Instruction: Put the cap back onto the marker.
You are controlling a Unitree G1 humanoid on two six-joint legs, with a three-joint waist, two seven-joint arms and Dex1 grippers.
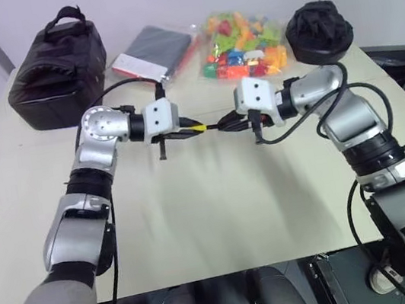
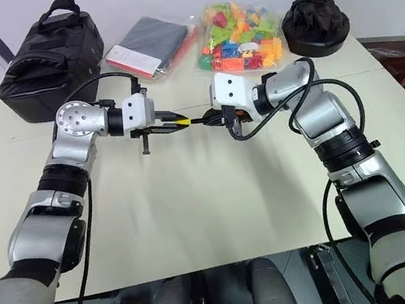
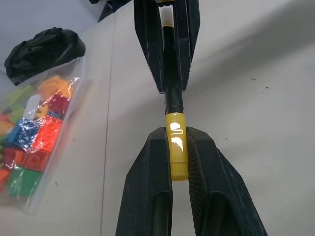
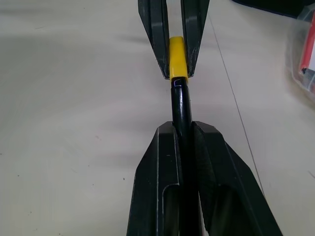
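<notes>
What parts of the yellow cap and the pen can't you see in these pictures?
- The marker's tip: inside the cap, both wrist views.
- Whether the cap is pushed fully on: cannot tell.
- The marker's back end: left wrist view, between the right end effector's fingers.
- The cap's far end: right wrist view, between the left end effector's fingers.

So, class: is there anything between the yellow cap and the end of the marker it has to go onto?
Nothing visible. The cap, in the left gripper, lines up with and meets the end of the marker, held by the right gripper above the table.
</notes>
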